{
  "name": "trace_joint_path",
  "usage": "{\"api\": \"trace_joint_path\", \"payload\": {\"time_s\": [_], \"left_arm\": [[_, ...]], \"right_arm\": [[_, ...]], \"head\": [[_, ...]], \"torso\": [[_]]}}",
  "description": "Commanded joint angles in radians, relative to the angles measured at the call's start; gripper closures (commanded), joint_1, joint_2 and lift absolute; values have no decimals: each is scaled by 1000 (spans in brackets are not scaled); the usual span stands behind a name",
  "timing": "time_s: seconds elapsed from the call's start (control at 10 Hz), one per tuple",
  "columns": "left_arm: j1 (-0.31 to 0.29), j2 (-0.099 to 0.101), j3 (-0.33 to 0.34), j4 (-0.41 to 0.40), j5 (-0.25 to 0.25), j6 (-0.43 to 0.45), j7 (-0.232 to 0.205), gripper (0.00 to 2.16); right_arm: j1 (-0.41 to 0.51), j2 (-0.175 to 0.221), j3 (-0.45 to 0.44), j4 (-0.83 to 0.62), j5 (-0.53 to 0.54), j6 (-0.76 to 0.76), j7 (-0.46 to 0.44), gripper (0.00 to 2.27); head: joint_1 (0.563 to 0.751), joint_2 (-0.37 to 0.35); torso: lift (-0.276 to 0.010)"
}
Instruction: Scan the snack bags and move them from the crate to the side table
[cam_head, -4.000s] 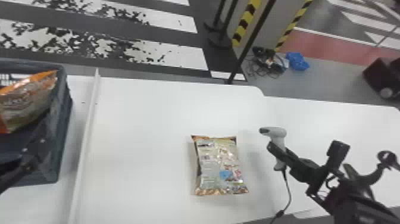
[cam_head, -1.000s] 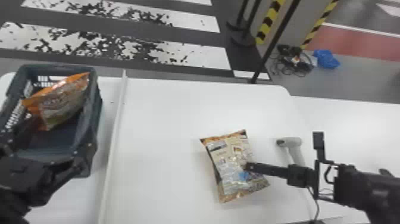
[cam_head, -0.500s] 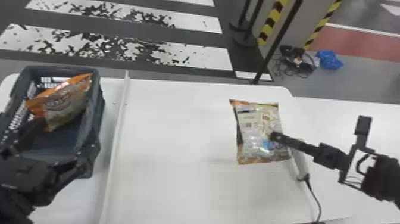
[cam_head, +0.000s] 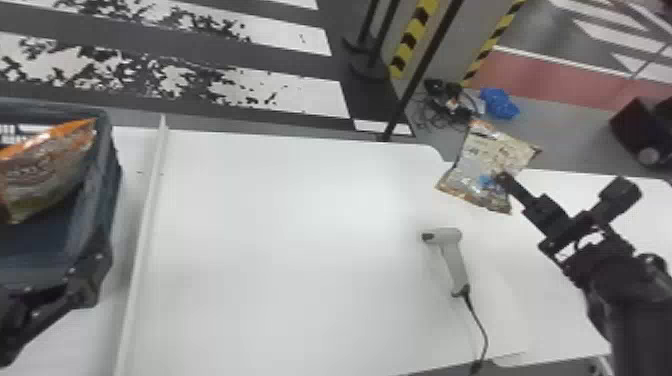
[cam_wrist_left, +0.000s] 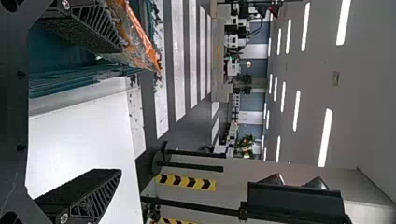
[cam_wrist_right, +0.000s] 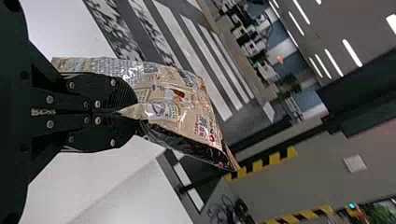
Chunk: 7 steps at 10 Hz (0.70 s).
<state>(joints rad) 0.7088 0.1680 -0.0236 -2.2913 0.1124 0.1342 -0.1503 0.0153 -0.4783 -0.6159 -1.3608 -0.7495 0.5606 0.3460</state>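
My right gripper (cam_head: 502, 180) holds a snack bag (cam_head: 487, 165) above the far part of the side table, beyond the scanner. In the right wrist view the gripper (cam_wrist_right: 135, 112) is shut on the edge of that bag (cam_wrist_right: 182, 100). The white scanner (cam_head: 452, 257) lies on the table, its cable trailing to the front edge. Another snack bag (cam_head: 47, 170), orange-edged, leans in the dark crate (cam_head: 112, 165) at the left. At the crate's near right corner is my left gripper (cam_head: 82, 285); in the left wrist view the gripper (cam_wrist_left: 119, 107) is open, its fingers wide apart.
A raised white strip (cam_head: 142, 235) runs along the table (cam_head: 280, 250) between crate and scanner. Behind the table stand a black pole (cam_head: 422, 70) and striped barriers. Cables and a blue bundle (cam_head: 500, 103) lie on the floor behind the right side.
The right arm has carried the bag from mid-table to the right, past the scanner, and turned it. The head view has shifted rightward. The left arm stays beside the crate.
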Motion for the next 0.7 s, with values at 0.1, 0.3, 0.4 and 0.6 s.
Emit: {"api": "trace_joint_path", "payload": {"time_s": [0.1,0.3,0.4,0.6], "left_arm": [[12,25,5,-2,6,-34,0,80],[12,30,7,15,18,-64,0,80],[14,35,7,27,19,-119,-3,80],[23,41,7,29,33,-153,-15,80]], "right_arm": [[-84,-28,-16,255,-5,-242,-125,2240],[-124,-34,-16,447,-13,-322,-248,2240],[-163,-59,-16,601,-80,-396,-239,2240],[-175,-48,-4,641,-77,-408,-251,2233]], "head": [[695,-350],[695,-350],[695,-350],[695,-350]], "torso": [[-87],[-87],[-87],[-87]]}}
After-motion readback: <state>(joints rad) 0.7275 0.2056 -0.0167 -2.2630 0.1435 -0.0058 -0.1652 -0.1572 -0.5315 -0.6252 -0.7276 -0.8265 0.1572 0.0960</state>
